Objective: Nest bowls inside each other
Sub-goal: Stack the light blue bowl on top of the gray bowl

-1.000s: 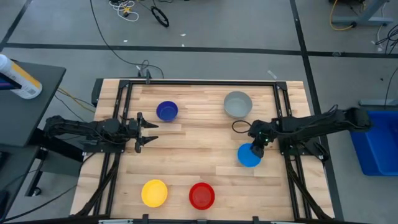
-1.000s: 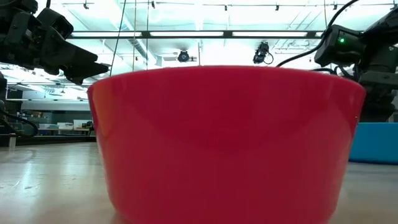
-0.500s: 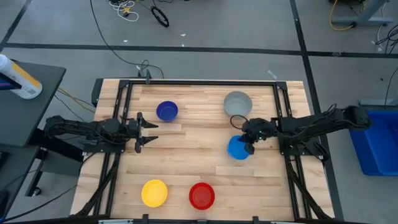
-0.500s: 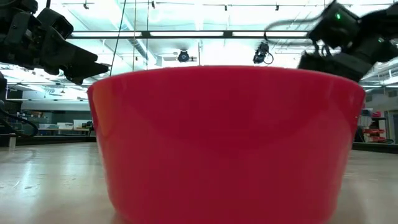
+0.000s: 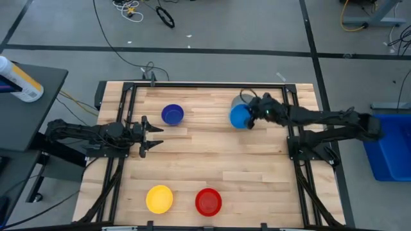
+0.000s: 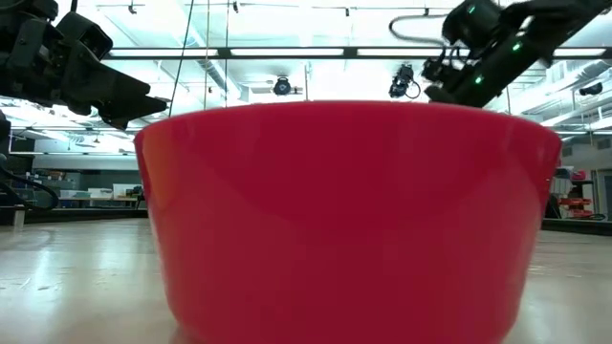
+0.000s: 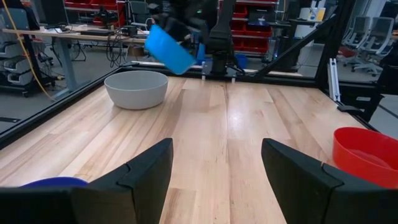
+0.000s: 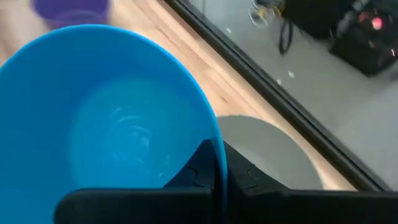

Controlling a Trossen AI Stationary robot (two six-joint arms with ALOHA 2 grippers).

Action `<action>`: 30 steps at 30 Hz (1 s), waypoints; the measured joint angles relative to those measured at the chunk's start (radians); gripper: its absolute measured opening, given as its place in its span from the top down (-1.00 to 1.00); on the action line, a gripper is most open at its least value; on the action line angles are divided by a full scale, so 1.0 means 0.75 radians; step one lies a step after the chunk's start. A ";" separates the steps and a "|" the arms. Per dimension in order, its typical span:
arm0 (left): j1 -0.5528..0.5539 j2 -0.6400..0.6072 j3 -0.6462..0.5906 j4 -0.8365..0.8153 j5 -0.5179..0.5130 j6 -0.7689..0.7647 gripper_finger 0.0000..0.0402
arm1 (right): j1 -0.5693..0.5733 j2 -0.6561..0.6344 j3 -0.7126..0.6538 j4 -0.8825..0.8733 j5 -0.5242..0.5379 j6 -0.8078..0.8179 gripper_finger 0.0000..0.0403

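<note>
My right gripper is shut on the light blue bowl, which hangs tilted in the air just over the grey bowl at the far right of the table. The grey bowl stands on its base, partly covered from above. The dark blue bowl stands at the far left. The yellow bowl and the red bowl stand near the front edge. My left gripper waits open at the table's left side, level, with nothing between its fingers. My right gripper pinches the light blue bowl's rim, one finger inside the bowl and one outside its wall. The fingers come slanting down from the table's right side. The bowl is lifted clear of the table and tilted, above the grey bowl.
A black frame runs around the wooden tabletop. The red bowl fills the low view and hides most of the table there. Bare wood lies in the middle of the table between the bowls.
My right gripper has risen and swung toward the far edge, tipping from pointing down toward level. The light blue bowl went with it, from the table's right middle, lifted clear and tilted, to a place over the grey bowl.
</note>
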 joint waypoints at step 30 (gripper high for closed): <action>0.000 0.000 -0.001 0.000 0.001 0.019 -0.27 | -0.419 0.470 0.249 -0.351 -0.280 -0.032 0.98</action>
